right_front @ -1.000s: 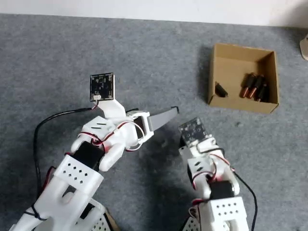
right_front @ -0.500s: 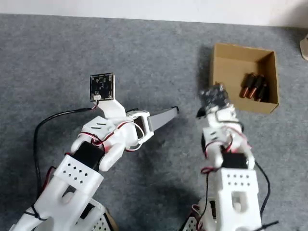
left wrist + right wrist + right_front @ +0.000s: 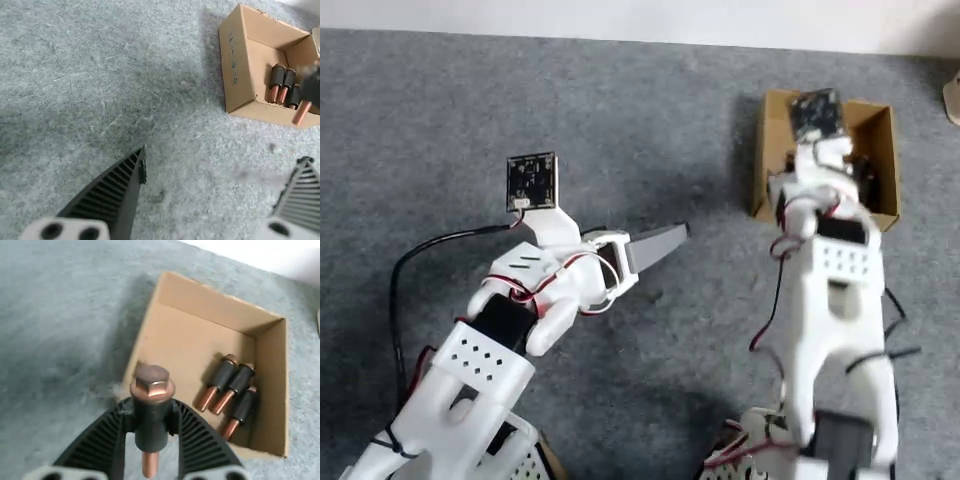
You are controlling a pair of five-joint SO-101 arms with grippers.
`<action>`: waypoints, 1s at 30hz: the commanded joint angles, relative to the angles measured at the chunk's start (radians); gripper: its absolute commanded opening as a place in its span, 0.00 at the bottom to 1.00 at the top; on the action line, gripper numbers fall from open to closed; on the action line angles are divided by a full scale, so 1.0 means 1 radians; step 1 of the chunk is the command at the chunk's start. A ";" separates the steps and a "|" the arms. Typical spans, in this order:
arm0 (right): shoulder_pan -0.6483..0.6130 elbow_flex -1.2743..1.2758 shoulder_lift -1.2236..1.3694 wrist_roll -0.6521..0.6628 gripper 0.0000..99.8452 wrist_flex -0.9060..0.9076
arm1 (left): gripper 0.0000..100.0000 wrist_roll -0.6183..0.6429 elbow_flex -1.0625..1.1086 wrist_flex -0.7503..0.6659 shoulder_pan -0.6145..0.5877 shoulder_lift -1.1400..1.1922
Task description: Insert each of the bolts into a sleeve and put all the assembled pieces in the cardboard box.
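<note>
My right gripper (image 3: 151, 412) is shut on an assembled piece (image 3: 151, 405), a copper bolt in a black sleeve, held upright. It hangs over the near wall of the cardboard box (image 3: 215, 295). Three more assembled pieces (image 3: 230, 390) lie side by side inside the box, toward its right wall. From above, the right arm (image 3: 825, 230) stretches out to the box (image 3: 775, 205) at the back right. My left gripper (image 3: 223, 155) stands open over bare carpet, well short of the box (image 3: 235, 65). From there the held piece's copper tip (image 3: 301, 114) shows at the box front.
Grey carpet covers the table. The left arm (image 3: 550, 280) sits at the middle left with its finger (image 3: 658, 245) pointing toward the box. A pale object (image 3: 952, 98) shows at the right edge, beyond the box.
The right arm has swung from the middle of the table forward to the cardboard box, carrying the assembled piece. The left arm has not moved.
</note>
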 commanded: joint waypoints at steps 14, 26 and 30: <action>0.084 -0.782 0.670 -0.209 0.01 0.074 | 0.42 0.002 -0.008 0.002 -0.010 -0.002; 0.117 -1.497 1.133 -0.265 0.01 0.367 | 0.42 0.002 -0.007 0.003 -0.005 -0.002; 0.117 -1.666 1.271 -0.267 0.01 0.423 | 0.42 0.002 0.002 0.002 -0.004 -0.002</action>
